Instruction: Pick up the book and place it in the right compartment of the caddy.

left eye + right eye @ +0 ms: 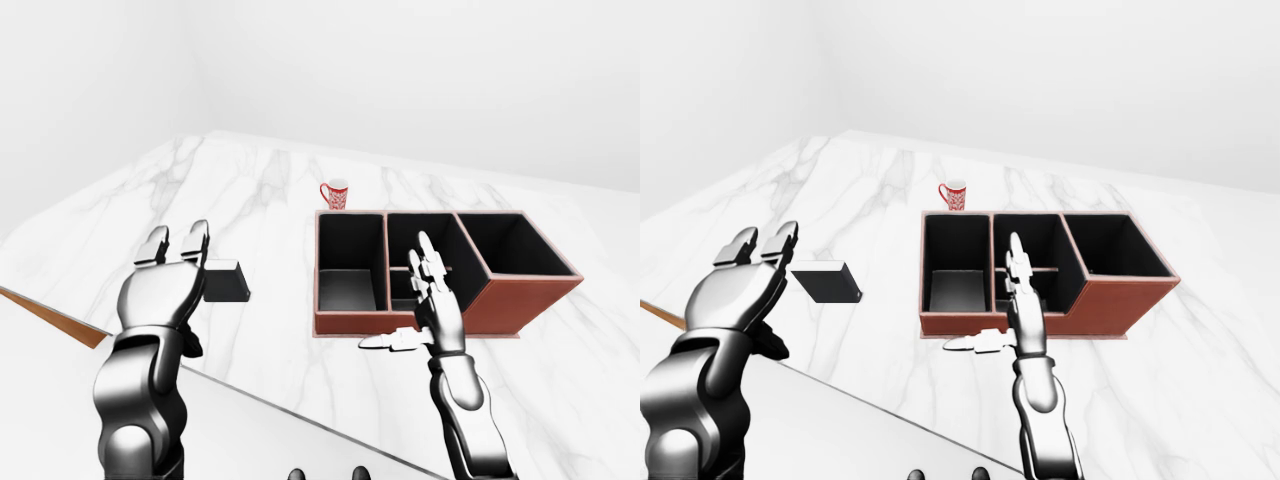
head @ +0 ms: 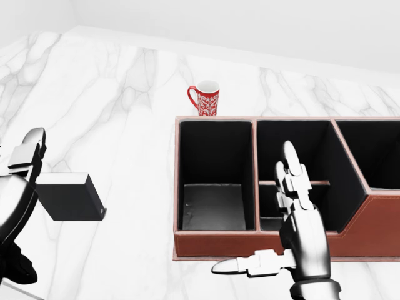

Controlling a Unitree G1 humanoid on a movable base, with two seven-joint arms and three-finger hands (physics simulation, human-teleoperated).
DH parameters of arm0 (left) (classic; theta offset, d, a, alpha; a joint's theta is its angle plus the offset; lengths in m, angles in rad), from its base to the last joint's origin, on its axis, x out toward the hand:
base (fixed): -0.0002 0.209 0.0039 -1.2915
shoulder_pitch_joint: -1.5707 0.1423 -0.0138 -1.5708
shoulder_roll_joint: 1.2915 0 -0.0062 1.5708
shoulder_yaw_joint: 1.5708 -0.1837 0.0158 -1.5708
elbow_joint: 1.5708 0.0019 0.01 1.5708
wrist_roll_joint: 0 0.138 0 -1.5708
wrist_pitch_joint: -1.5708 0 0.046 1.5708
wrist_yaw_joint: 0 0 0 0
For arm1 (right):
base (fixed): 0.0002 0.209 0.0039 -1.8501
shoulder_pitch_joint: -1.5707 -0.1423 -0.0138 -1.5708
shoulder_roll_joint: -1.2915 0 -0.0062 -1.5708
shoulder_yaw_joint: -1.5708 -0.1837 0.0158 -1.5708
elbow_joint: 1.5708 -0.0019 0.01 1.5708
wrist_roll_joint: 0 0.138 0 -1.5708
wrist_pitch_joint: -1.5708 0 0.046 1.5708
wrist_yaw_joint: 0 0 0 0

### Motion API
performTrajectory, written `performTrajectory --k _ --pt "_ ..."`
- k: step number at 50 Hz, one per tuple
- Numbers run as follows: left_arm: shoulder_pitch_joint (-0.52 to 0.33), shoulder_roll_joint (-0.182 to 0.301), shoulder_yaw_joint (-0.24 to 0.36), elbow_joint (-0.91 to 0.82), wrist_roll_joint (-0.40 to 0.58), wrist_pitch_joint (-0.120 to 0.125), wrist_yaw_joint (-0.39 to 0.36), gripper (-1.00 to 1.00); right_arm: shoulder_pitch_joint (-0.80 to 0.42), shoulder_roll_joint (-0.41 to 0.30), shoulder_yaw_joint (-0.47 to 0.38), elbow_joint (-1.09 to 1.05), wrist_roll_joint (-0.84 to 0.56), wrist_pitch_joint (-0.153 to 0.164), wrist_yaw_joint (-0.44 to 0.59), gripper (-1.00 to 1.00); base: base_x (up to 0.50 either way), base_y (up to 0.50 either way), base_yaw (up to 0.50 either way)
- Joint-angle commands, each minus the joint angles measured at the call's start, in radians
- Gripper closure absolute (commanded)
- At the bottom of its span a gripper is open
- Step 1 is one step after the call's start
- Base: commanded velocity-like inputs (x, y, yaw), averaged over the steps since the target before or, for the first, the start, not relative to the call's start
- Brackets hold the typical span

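You see a black book [image 1: 827, 282] with white page edges, a reddish-brown caddy [image 1: 500, 305] with black-lined compartments, a red mug [image 2: 205, 99] patterned in white with a white interior, a white marble counter [image 2: 125, 81] veined in grey, and glossy silver-and-black hands [image 2: 299, 234].

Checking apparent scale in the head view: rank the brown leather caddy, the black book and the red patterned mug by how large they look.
1. Brown leather caddy, by far the largest.
2. Black book.
3. Red patterned mug, though it sits farther up the view, so distance may shrink it.
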Motion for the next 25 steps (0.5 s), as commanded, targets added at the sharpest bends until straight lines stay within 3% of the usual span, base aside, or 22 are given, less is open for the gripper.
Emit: performTrajectory --k 1,25 --pt "-0.072 0.009 -0.026 0.095 0.033 0.000 0.013 -1.00 0.002 0.000 0.005 -0.006 -0.006 0.000 -0.001 -1.00 0.00 0.00 0.00" --pt "-0.475 0.121 -0.104 0.710 -0.040 0.000 0.211 -1.00 -0.003 0.000 0.006 0.027 -0.008 0.000 0.001 -1.00 0.00 0.00 0.00"
